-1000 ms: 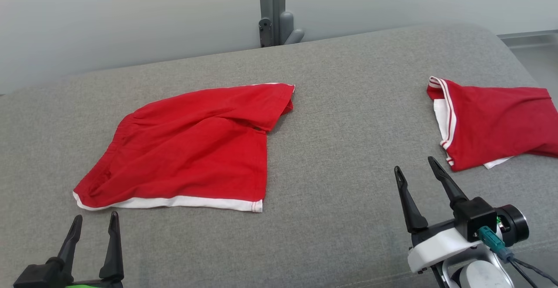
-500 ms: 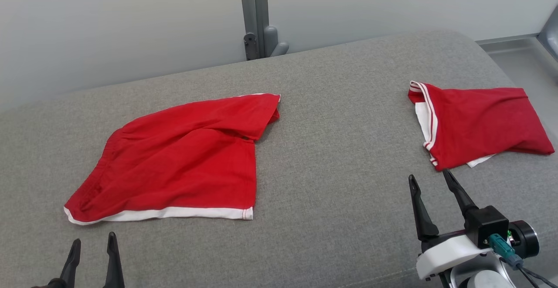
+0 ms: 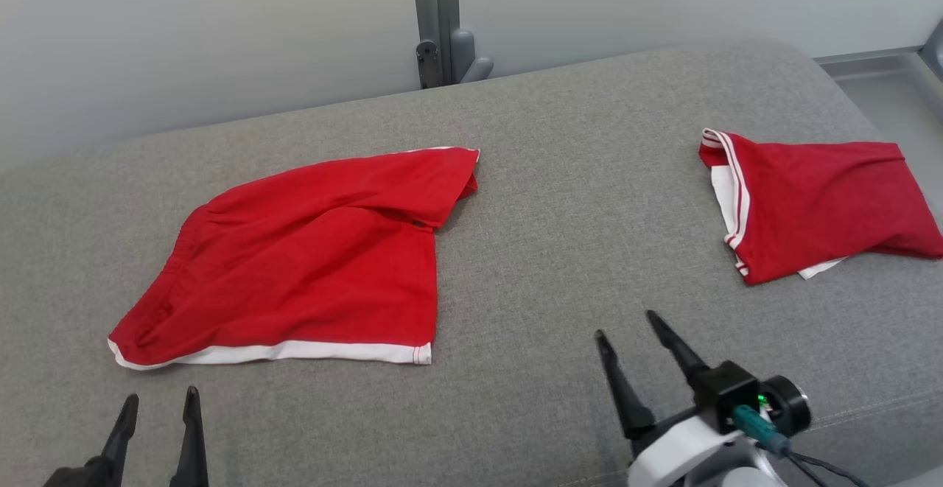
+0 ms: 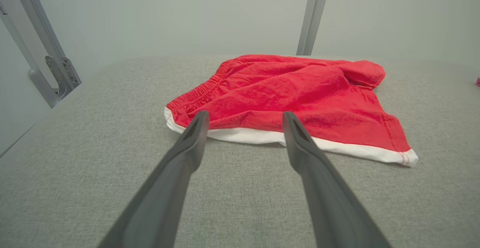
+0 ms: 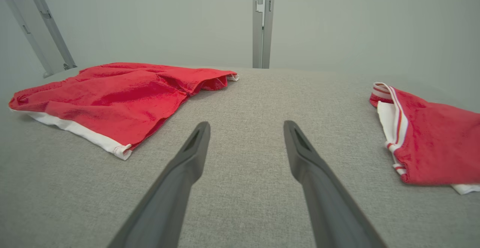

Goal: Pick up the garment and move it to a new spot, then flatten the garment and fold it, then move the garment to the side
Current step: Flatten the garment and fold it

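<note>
Near the lower right of the head view, my right tool has swung leftward, away from the folded red garment with white striped trim and toward the red cotton shorts with a white hem. The shorts lie left of centre on the grey woven padded worktop. My right tool's fingers stand wide and empty. My left tool, equally wide and empty, now sits lower in view, just short of the hem. I judge the shorts are next to be picked up. My left tool's body is cut off below. The folded garment's right end runs out of frame, and the shorts' tucked far corner hides in shadow.
</note>
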`<state>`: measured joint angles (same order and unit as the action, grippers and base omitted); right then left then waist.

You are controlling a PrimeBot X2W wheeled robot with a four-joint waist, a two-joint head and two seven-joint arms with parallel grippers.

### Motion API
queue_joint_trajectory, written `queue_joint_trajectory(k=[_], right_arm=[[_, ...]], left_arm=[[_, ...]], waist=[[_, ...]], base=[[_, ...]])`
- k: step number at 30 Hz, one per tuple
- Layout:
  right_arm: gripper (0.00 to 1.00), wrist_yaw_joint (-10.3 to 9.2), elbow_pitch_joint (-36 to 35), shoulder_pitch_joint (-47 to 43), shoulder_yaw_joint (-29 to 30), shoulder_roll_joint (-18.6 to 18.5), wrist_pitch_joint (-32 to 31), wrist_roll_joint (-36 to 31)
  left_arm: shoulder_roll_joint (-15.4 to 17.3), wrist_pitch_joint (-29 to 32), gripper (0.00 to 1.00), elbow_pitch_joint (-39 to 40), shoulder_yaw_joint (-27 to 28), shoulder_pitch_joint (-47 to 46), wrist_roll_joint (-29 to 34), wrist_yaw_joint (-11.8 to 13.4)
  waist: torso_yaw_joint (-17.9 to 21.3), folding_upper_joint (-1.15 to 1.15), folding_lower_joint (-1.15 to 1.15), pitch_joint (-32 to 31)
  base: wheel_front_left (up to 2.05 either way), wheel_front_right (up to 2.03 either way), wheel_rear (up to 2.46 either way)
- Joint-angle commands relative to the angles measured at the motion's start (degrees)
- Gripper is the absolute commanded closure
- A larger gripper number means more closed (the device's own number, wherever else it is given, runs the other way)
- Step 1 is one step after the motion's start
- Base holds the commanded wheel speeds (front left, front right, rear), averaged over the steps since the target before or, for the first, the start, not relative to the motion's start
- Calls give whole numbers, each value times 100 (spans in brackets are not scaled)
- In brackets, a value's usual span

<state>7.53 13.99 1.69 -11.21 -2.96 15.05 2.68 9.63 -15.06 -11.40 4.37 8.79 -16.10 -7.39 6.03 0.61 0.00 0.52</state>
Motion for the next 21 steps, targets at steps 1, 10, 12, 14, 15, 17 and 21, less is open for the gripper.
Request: queue_joint_trajectory(k=[1,10,12,14,15,17,21], right_arm=[[0,-9,108,161,-231,2,16,55],[0,-9,1108,1500,-2104,-4,16,626],[0,-9,1317,1789,-2398,-2,17,770],[0,-9,1510,2076,-2635,-3,16,923],[0,-9,1618,2186,-2781,-1,-1,1002],[0,-9,1801,2418,-3046,-1,-37,1153],[0,-9,2056,2738,-3409,0,-60,1418]], left_arm=[[122,-12,0,-58,-21,-199,14,-14],[562,-11,0,-509,-254,-1317,48,-15],[596,-11,0,-540,-310,-1553,65,-15],[640,-11,0,-565,-353,-1753,63,-15],[659,-11,0,-579,-379,-1849,78,-15],[688,-11,0,-663,-414,-2002,118,-15],[771,-11,0,-908,-496,-2317,142,-15]], waist=[[-37,-61,0,88],[-227,-61,0,851],[-279,-61,0,1017],[-344,-61,0,1185],[-383,-61,0,1267],[-450,-61,0,1404],[-572,-61,0,1638]], base=[[0,0,0],[0,0,0],[0,0,0],[0,0,0],[0,0,0],[0,0,0],[0,0,0]])
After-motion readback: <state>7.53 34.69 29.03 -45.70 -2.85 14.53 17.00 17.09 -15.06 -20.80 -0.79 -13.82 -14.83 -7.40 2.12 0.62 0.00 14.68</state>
